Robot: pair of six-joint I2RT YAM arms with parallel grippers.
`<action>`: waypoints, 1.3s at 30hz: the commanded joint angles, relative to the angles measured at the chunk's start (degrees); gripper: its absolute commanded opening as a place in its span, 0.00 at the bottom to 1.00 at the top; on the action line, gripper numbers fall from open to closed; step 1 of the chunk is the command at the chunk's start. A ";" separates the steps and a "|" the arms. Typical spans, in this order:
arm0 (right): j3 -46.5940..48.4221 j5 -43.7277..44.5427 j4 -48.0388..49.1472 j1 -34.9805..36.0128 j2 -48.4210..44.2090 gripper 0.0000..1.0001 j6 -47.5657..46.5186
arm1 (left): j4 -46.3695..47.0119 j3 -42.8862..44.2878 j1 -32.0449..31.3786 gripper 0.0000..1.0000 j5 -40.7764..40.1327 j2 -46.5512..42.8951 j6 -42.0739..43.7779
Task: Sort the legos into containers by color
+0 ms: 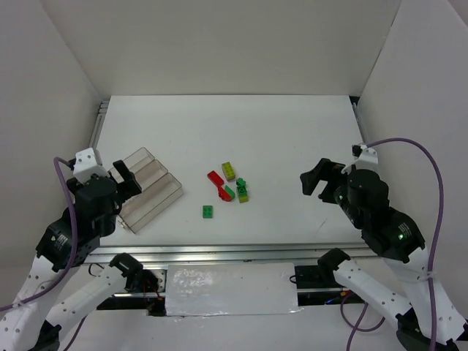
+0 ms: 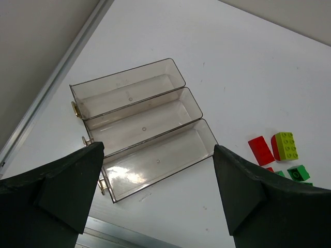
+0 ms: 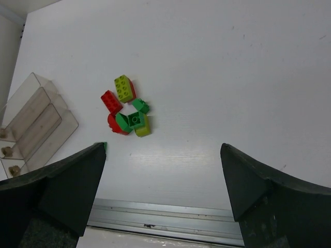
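The clear three-trough tray [image 1: 167, 191] lies empty at the left of the white table; the left wrist view shows all three troughs [image 2: 192, 106] bare. Several legos lie clustered at mid-table: a yellow-green brick [image 1: 229, 170], a red brick [image 1: 215, 178], a small green one [image 1: 240, 183], and a red and a green piece touching [image 1: 225, 192]. One green brick [image 1: 208, 211] lies apart, nearer the front. The cluster also shows in the right wrist view [image 3: 135, 121]. My left gripper [image 1: 124, 175] is open and empty above the tray's near end. My right gripper [image 1: 318, 178] is open and empty, to the right of the legos.
An aluminium rail [image 1: 234, 252] runs along the table's near edge, with a silver taped plate [image 1: 230, 289] in front of it. White walls enclose the left, back and right sides. Purple cables [image 1: 431, 190] hang beside each arm.
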 commanded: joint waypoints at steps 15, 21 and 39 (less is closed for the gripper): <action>1.52 -7.87 14.22 6.16 30.49 1.00 -0.01 | 6.46 -2.20 1.97 1.00 7.24 0.73 4.00; 11.36 -4.53 16.34 9.69 55.46 0.81 -2.11 | 6.64 -2.82 2.94 0.99 7.70 1.53 3.83; 12.25 -7.85 21.52 11.01 70.60 0.55 -4.13 | 8.84 -3.08 6.72 0.99 15.43 4.96 6.38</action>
